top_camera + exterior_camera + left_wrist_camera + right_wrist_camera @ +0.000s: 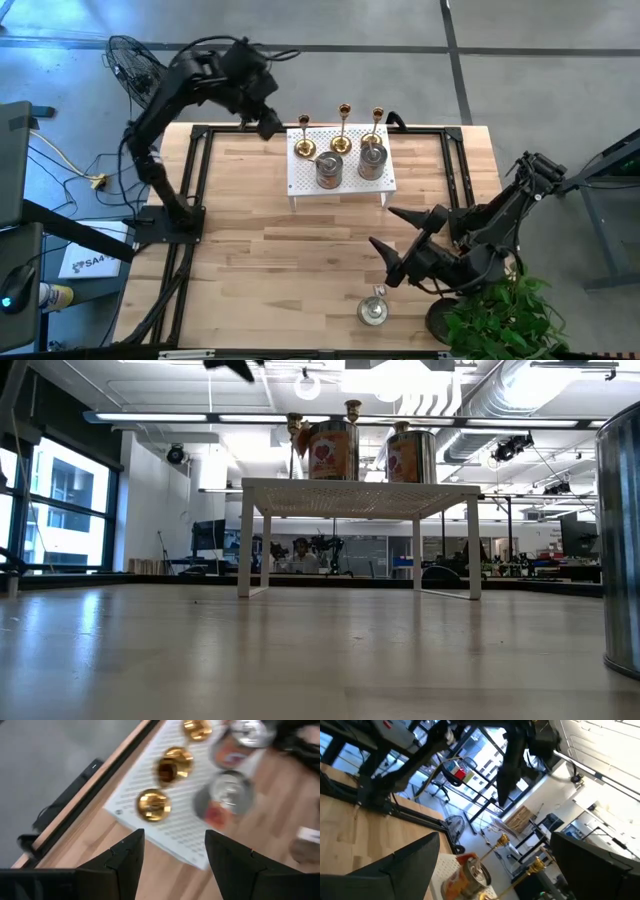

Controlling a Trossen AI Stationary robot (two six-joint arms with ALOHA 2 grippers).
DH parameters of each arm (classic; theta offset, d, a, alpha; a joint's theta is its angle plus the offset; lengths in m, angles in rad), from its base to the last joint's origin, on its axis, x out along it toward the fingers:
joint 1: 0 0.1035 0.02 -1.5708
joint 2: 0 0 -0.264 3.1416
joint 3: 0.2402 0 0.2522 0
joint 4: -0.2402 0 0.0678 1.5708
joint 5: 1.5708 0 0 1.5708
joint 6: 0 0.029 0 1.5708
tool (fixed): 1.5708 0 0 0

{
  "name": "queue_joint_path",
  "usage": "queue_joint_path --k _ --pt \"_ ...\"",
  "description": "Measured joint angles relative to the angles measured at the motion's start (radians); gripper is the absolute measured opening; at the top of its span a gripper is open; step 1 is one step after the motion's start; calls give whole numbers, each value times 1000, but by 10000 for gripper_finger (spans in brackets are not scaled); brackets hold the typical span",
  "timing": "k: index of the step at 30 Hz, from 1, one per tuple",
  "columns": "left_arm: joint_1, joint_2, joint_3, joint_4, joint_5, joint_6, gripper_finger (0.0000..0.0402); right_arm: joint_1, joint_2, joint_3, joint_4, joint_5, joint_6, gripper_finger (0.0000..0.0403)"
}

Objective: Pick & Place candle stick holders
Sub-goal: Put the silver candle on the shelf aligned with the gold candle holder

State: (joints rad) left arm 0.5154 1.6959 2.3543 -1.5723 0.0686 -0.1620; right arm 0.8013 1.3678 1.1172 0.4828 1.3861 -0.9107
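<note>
Three slim gold candlesticks point(343, 125) point(152, 805) stand on their round bases along the far edge of a white perforated rack point(340, 185). Two squat silvery holders point(329, 168) point(372, 160) stand in front of them. A third silvery holder point(373, 310) point(620, 540) stands on the table near its front edge. My left gripper point(270, 120) point(175, 855) hangs open above the rack's far left corner, slanting down, with nothing between its fingers. My right gripper point(397, 240) point(495, 870) hovers open and level between the rack and the third holder.
Black frame rails point(195, 200) point(455, 170) run along the table's left and right sides and its far edge. A potted plant point(500, 320) stands at the near right corner. Bare wood lies in front of the rack.
</note>
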Motion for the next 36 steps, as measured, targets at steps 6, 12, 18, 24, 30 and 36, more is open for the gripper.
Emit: queue_joint_path --k 6,12,18,24,30,36 --pt "-143 -63 0 1 2 -58 207 5 -15 0 -45 46 8 373" --pt "-351 -101 1 1 -66 -135 207 26 -115 0 -100 44 28 373" --pt "-562 -102 -29 2 -193 -229 207 74 -295 0 -164 34 52 373" --pt "-713 -98 -160 1 -340 -324 207 145 -486 0 -298 36 111 373" --pt "-782 -99 -328 80 -364 -425 207 213 -654 0 -590 62 366 373" --pt "-830 -99 -494 285 -331 -455 207 246 -756 -7 -1198 -419 1020 373"
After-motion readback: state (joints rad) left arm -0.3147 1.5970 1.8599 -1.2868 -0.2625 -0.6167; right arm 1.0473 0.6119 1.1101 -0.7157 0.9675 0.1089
